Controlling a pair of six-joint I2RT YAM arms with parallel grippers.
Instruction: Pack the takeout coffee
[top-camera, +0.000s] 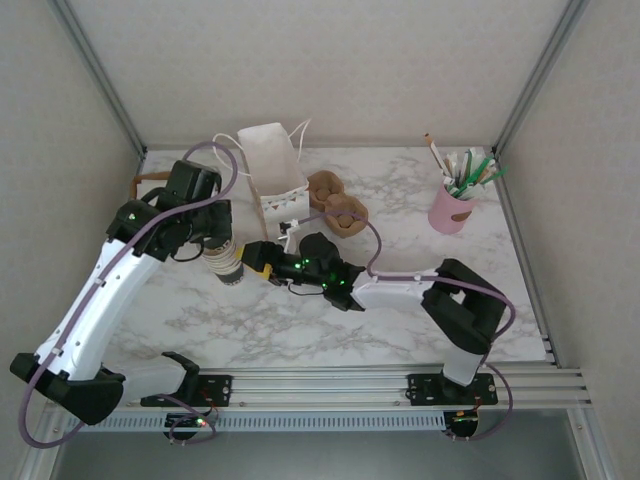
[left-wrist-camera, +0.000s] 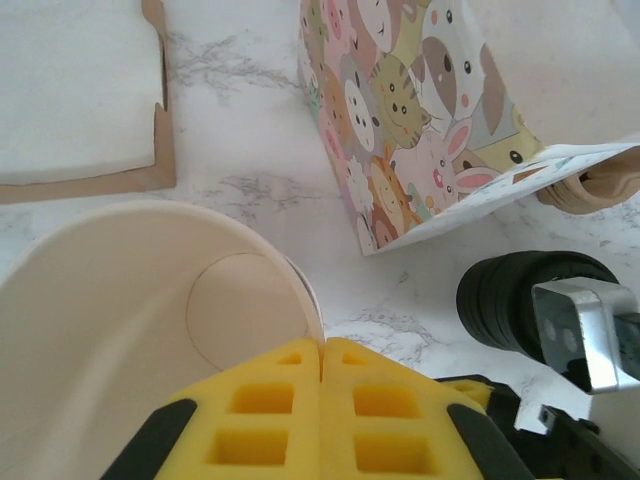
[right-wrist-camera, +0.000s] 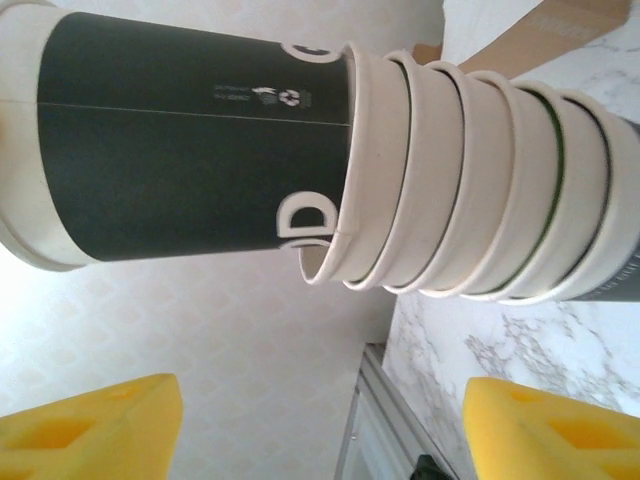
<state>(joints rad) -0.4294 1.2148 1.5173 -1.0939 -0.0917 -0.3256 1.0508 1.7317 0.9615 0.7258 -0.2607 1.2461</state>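
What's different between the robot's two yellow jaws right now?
The left gripper has its jaws shut, pinching the rim of a cream cup. The right gripper has its jaws wide apart, gripping nothing, facing the nested cup stack. Both have yellow padded jaws.

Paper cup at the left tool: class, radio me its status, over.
Left tool shut on paper cup rim. Paper cup partly out of cup stack. Right tool open, not gripping. Animal-print bag nearby.
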